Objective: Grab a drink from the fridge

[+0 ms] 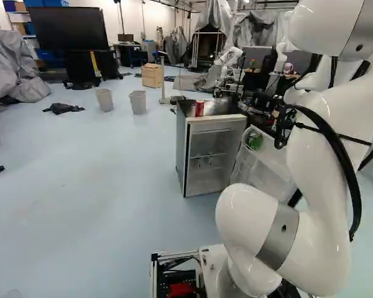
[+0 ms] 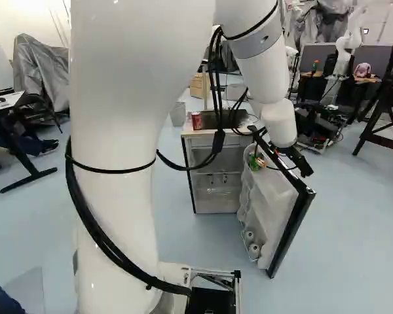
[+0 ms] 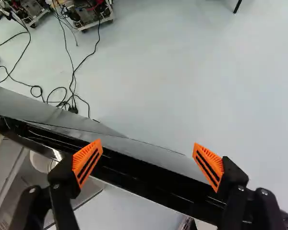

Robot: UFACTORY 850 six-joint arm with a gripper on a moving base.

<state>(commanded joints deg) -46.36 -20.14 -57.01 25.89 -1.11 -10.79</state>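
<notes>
Green can [image 1: 255,140] sat in the fridge's [image 1: 181,155] open door [image 2: 274,208], a red can [image 1: 199,108] on the fridge's top; the gripper [image 2: 306,171] hung wide open at that door's edge.

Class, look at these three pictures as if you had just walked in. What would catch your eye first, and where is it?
The huge white arm dominates both base views. Beyond it stands a small fridge, its door swung wide open, with a red can on top. In the wrist view, bright orange pads stand wide apart over the door's black edge.
</notes>
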